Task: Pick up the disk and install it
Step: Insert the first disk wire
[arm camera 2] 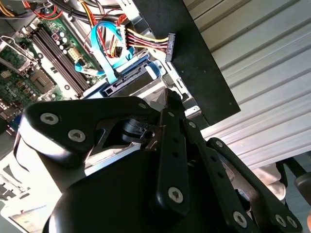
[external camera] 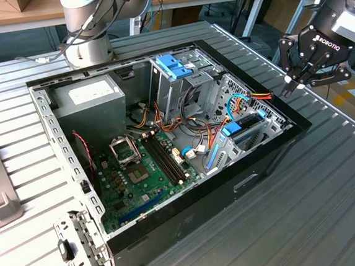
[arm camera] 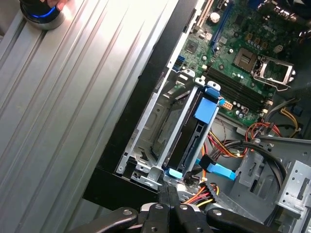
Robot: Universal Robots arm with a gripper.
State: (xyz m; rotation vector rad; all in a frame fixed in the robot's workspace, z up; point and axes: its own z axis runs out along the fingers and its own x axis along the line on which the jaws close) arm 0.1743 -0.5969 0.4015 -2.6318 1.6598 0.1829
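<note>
Hovering above the computer case's edge on the exterior view's right, the gripper is seen with its black fingers drawn together, tips touching, and nothing is gripped between them. In the first wrist view the fingertips are pressed flat against one another, and in the second wrist view the gripper is likewise closed and empty.

Just below the fingertips, the disk is found standing on edge inside a metal drive bay, with a blue plastic tab at its far end and a blue rail end at the end nearest the tool. The disk is thus already seated in the bay, close to the case wall beneath the gripper. In the second wrist view its dark connector end is seen just ahead of the fingers.

Beside the tool tip, a loose bundle of red, yellow and black power wires ending in a black plug is draped over the case rim, and a light blue data cable is looped near the disk.

Farther from the gripper, the green motherboard is laid across the case floor. Beyond it, an upright metal cage with a blue plastic top is placed, and farthest off a grey metal box with a white sticker is set in the corner.
</note>
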